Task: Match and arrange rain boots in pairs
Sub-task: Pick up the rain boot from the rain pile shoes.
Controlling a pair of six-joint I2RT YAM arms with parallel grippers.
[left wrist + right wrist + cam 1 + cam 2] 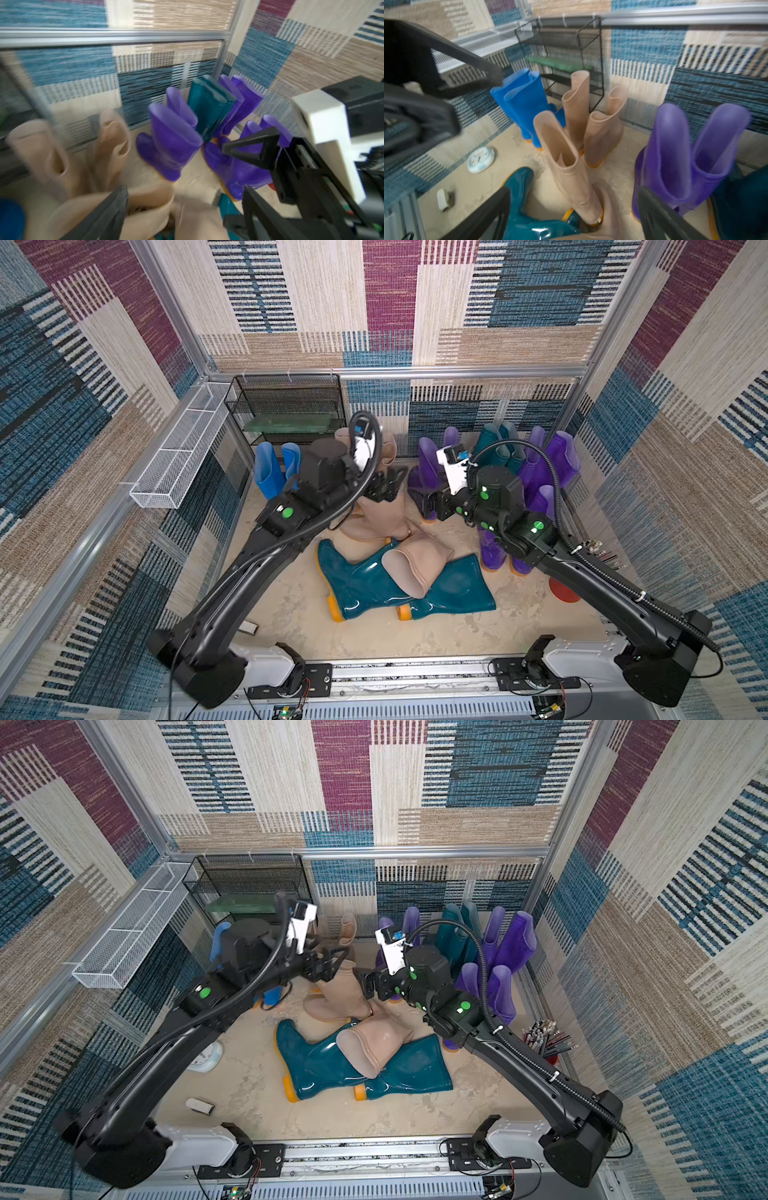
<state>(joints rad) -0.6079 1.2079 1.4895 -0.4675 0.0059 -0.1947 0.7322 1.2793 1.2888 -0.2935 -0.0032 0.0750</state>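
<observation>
I read the left claw (390, 485) as released: jaws spread, nothing between them, hanging just above an upright beige boot (384, 514) mid-floor. The right claw (430, 504) is wide and empty too, close beside the front purple boots (428, 464). Two teal boots (361, 585) lie flat at centre with a fallen beige boot (415, 562) across them. Upright along the back: blue pair (274, 472) at left by the rack (286, 406), beige pair (591, 108) next to it, teal pair (498, 443) among the rear purple boots (557, 460) at right. Both wrist views are smeared. A clock (480, 160) lies on the floor at left.
</observation>
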